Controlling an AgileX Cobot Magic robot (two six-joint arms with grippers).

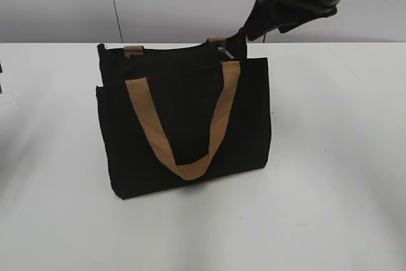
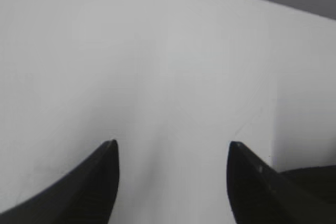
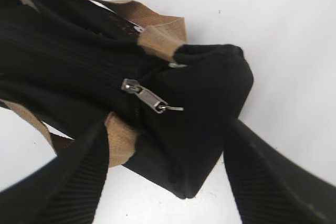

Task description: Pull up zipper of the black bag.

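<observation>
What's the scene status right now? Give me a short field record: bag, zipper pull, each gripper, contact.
bag: black bag standing upright on the white table, tan handle hanging down its front
zipper pull: silvery zipper pull at the bag's top, near its right end
right gripper: right gripper above that end of the bag, jaws open on either side of the corner
left gripper: left gripper over bare table, jaws open, nothing between them
contact: neither gripper holds the pull yet

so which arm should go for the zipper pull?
Right. Its open fingers hang just above the bag corner, with the zipper pull directly in view. The left fingers face only bare table.
</observation>
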